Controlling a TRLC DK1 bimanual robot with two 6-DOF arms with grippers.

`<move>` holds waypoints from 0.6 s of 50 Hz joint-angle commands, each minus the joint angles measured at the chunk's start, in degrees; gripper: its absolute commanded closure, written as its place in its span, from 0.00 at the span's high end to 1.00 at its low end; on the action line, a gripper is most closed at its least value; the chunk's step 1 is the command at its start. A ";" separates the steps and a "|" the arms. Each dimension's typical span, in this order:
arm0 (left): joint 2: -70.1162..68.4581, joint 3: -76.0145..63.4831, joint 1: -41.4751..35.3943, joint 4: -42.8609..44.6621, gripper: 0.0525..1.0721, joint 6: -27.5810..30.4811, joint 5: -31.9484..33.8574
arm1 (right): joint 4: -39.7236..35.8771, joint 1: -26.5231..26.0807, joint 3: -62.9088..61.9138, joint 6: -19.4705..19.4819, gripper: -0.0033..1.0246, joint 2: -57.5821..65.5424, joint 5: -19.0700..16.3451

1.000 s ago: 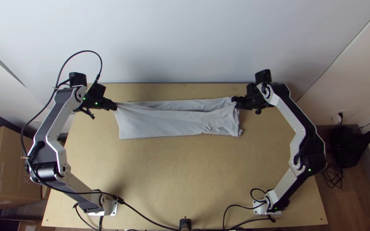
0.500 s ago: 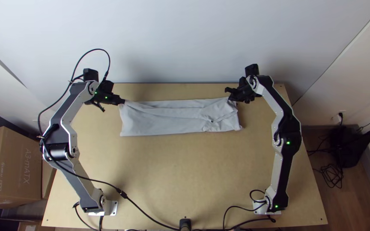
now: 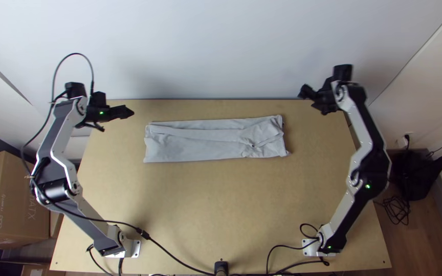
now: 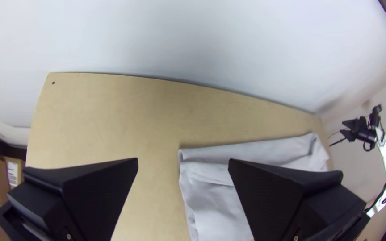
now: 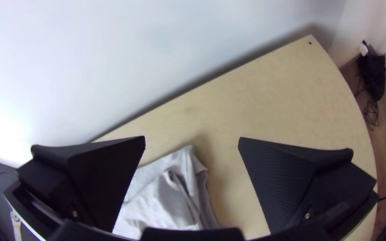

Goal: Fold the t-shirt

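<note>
My left gripper (image 3: 129, 112) stands off the shirt's left end in the top view, and my right gripper (image 3: 305, 92) is up beyond its right end. The grey t-shirt (image 3: 200, 145) lies folded into a long flat strip near the table's far edge, wrinkled toward its right end. In the left wrist view the left gripper (image 4: 183, 163) is open, the shirt (image 4: 215, 201) lying below it. The right gripper (image 5: 191, 140) is open in the right wrist view, with the shirt's creased end (image 5: 170, 196) beneath. Neither touches the cloth.
The light wooden table (image 3: 211, 214) reaches from the arms' bases to a pale wall (image 3: 205, 46). A black cable (image 3: 175, 255) runs along the near edge. Cardboard boxes (image 3: 11, 199) stand on the floor at the left, a black bag (image 3: 418, 174) at the right.
Both grippers have let go of the shirt's far corners and moved outward, the left one to the left, the right one to the right and up the picture. The shirt has stayed nearly in place.
</note>
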 commanded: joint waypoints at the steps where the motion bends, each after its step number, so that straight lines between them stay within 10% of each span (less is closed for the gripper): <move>1: -4.10 -5.70 2.76 -0.23 0.96 -0.96 4.80 | -4.86 -1.21 -1.01 1.71 0.96 -8.13 -6.55; 16: -5.69 -19.94 5.58 1.35 0.95 1.24 17.46 | -10.66 -3.50 -3.29 8.39 0.96 -17.01 -25.27; 30: -0.50 -24.42 1.27 12.77 0.95 -2.98 17.19 | -14.62 -4.12 -2.24 8.21 0.96 -19.82 -28.79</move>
